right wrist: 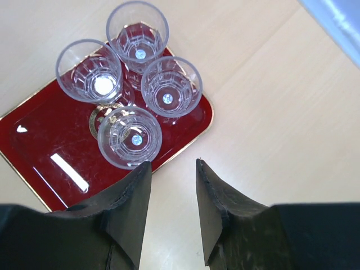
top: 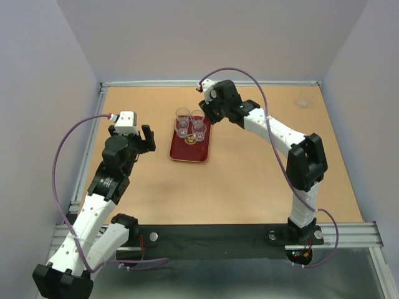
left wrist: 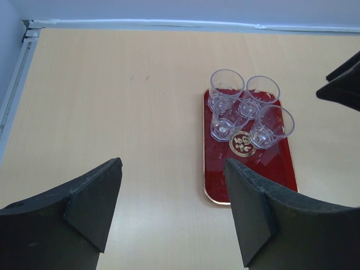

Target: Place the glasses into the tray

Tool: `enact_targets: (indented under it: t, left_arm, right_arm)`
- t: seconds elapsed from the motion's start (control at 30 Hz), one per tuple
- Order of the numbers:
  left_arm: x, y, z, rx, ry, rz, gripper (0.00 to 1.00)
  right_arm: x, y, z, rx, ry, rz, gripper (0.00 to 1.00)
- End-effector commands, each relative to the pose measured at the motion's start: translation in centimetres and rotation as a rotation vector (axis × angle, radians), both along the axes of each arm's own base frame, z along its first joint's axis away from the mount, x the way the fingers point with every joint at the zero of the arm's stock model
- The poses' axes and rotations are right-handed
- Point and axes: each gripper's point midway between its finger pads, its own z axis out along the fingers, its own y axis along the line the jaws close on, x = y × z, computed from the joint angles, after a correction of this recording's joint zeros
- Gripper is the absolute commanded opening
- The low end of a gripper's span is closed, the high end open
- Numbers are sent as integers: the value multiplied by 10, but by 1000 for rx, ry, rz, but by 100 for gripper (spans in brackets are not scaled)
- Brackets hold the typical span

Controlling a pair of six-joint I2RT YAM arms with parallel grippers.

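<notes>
Counting four glasses upright on the tray, clustered just ahead of the right fingers, which are parted and empty. Left fingers are spread wide, nothing held. A faint fifth glass is suspected on the desk, well apart from both; not yet placed.

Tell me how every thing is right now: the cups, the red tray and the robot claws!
Glasses: four, upright, empty, bunched at the tray's far end.
Tray: flat on the table, near half bare.
Stray glass: faint, on the table near its far right corner, outside the tray.
Left gripper: open, empty, hovering left of the tray.
Right gripper: open, empty, just beside the tray's far right corner.
</notes>
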Motion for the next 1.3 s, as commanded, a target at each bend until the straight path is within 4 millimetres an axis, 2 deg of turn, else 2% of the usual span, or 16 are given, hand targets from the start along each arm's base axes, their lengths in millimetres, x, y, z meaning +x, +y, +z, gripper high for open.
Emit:
enact_targets:
  t: [0.0, 0.07, 0.17, 0.2, 0.27, 0.3, 0.4, 0.43, 0.47, 0.53, 0.6, 0.8, 0.9, 0.93, 1.27]
  left_arm:
    - [0, 2, 12, -1, -54, 9, 84]
    - [1, 2, 13, -1, -55, 9, 84]
    - [0, 3, 12, 0, -55, 8, 84]
    - [0, 3, 12, 0, -55, 10, 84]
    - [0, 3, 12, 1, -54, 10, 84]
    - [0, 3, 12, -1, -55, 10, 84]
    - [0, 3, 13, 0, -57, 8, 84]
    - [0, 2, 12, -1, -54, 7, 84]
    - [0, 2, 12, -2, -55, 7, 84]
    - [0, 2, 12, -1, -54, 7, 84]
    - [0, 2, 13, -2, -56, 6, 84]
    - [0, 2, 13, -2, -58, 7, 84]
    - [0, 2, 12, -1, -55, 7, 84]
    - [0, 2, 14, -3, -59, 6, 84]
    - [-1, 2, 14, -2, -61, 5, 84]
  right_arm:
    - [-1, -15, 29, -18, -98, 15, 43]
    - [0, -29, 25, -23, -85, -9, 43]
    - [8, -52, 29, 1, -79, -56, 43]
    - [14, -69, 31, 9, -76, -90, 43]
    - [20, -84, 34, 41, -65, -116, 43]
    - [27, -103, 33, 62, -49, -158, 43]
    - [37, -132, 33, 110, -26, -241, 43]
    - [45, -152, 33, 124, -24, -286, 43]
    - [47, -159, 32, 151, -10, -317, 43]
    - [52, -177, 29, 179, 6, -369, 43]
    - [60, -210, 21, 230, 37, -462, 43]
    - [67, -258, -5, 334, 131, -615, 43]
    - [67, -264, -13, 337, 145, -633, 42]
    - [67, -275, -16, 337, 148, -657, 42]
    - [59, -286, -45, 326, 211, -649, 40]
